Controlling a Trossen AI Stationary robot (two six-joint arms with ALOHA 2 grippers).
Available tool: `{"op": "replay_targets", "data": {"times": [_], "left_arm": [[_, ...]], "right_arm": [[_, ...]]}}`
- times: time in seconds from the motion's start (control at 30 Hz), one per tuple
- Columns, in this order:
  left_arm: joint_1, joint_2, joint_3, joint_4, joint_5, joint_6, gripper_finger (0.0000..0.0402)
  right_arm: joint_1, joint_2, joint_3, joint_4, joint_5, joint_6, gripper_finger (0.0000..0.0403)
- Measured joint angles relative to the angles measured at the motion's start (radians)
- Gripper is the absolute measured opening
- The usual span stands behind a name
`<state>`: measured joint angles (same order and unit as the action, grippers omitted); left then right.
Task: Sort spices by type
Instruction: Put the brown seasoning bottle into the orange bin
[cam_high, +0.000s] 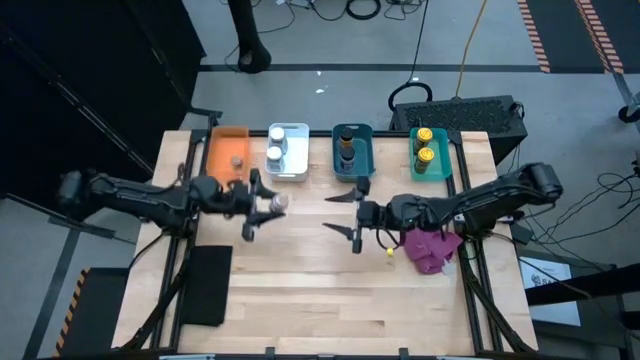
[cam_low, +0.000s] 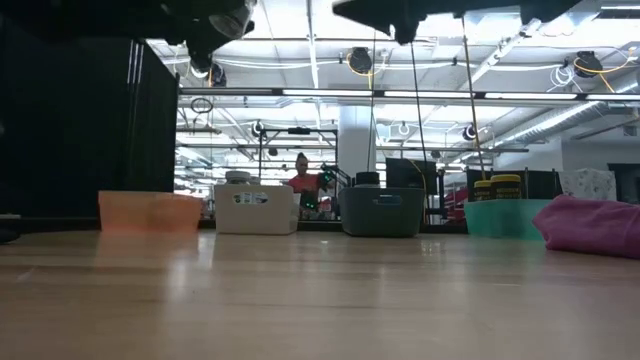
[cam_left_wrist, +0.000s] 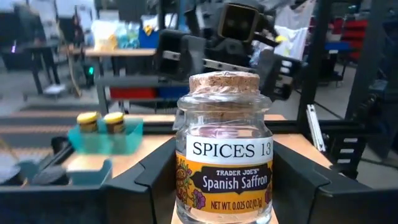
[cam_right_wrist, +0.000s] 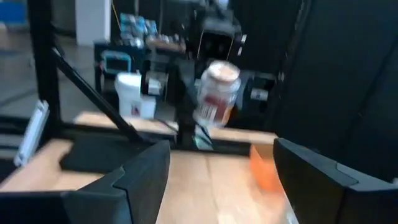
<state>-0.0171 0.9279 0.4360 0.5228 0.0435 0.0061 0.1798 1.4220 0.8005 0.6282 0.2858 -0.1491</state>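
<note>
- Cork tops the saffron jar (cam_left_wrist: 224, 155) that my left gripper (cam_high: 262, 207) has clamped between its fingers; it hangs above the table's left half, just short of the bins, and the label reads Spanish Saffron.
- My right gripper (cam_high: 352, 212) hovers over the middle of the table with its fingers spread wide and nothing between them, facing the left arm.
- Near the right edge lies the magenta cloth (cam_high: 432, 250), and just to its left I make out a small yellow-topped thing (cam_high: 389, 252) on the wood, possibly one more spice jar, though it is too small to be sure.
- At the near left corner sits a black pad (cam_high: 207, 284).
- Along the far edge stand four bins: the orange bin (cam_high: 222, 143) holds one small jar (cam_high: 237, 160), the white bin (cam_high: 298, 172) two white-lidded jars (cam_high: 275, 143), the blue bin (cam_high: 364, 138) dark-lidded jars (cam_high: 346, 148), and the teal bin (cam_high: 442, 168) two yellow-lidded jars (cam_high: 424, 145).
- Beyond the table, the low view shows a person (cam_low: 303, 180) far off in the room.
- I judge the sort mostly done: most jars are already binned by lid colour. What remains is the cork-topped jar in my left gripper, which I would guess belongs in the orange bin, and perhaps the small thing by the cloth.
</note>
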Motion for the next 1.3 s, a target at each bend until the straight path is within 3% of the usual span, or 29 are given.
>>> {"op": "replay_targets", "data": {"times": [0.17,0.33,0.47,0.63,1.3], "left_arm": [[-0.142,0.108,-0.027,0.201,-0.125,0.075,0.0198],[-0.205,0.243,-0.027,0.415,-0.130,0.139,0.0198],[-0.221,0.358,-0.027,0.575,-0.132,0.140,0.0198],[-0.222,0.478,-0.026,0.777,-0.130,0.163,0.0198],[-0.208,0.673,0.161,0.770,-0.166,0.298,0.0198]], "right_arm": [[0.033,0.068,0.000,0.161,-0.010,-0.006,0.0267],[0.040,0.119,0.000,0.303,-0.060,0.016,0.0267],[0.039,0.119,0.000,0.305,-0.062,0.038,0.0267],[0.051,0.119,0.000,0.304,-0.136,0.020,0.0267],[0.057,0.119,0.000,0.255,-0.099,0.014,0.0306]]}}
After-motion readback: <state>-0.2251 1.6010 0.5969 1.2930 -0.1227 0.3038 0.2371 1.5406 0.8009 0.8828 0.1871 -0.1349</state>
